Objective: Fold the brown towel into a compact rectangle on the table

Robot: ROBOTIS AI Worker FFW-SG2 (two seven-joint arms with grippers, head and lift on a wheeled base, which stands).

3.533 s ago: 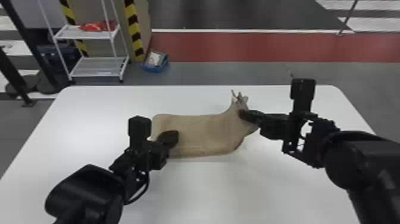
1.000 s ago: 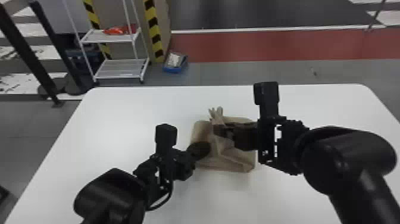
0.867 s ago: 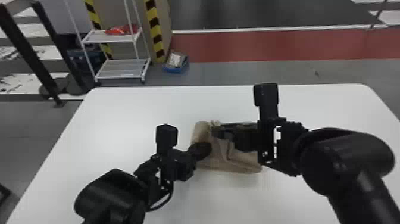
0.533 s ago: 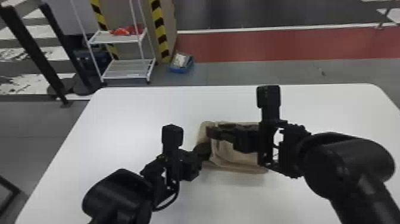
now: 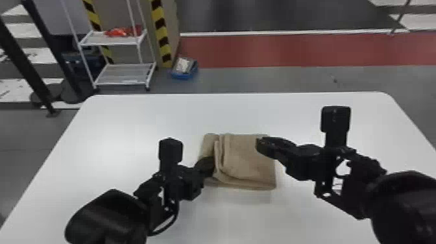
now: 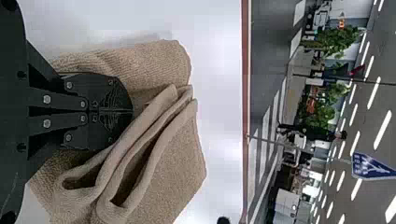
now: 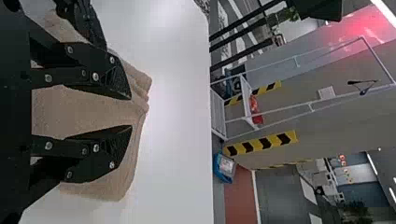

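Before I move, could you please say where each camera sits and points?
On the head: facing forward and down at the towel; left arm, right arm show.
On the left wrist: facing across the towel; left gripper shut.
On the right wrist: facing over it toward the shelf; right gripper open.
Head and right wrist views share the shelf.

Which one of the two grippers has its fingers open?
The right gripper: its fingers stand apart over the towel, while the left gripper has its fingers closed together.

Brown towel [image 5: 249, 162], white table [image 5: 129, 129], red floor band [image 5: 275, 50], yellow-and-black striped post [image 5: 160, 30]
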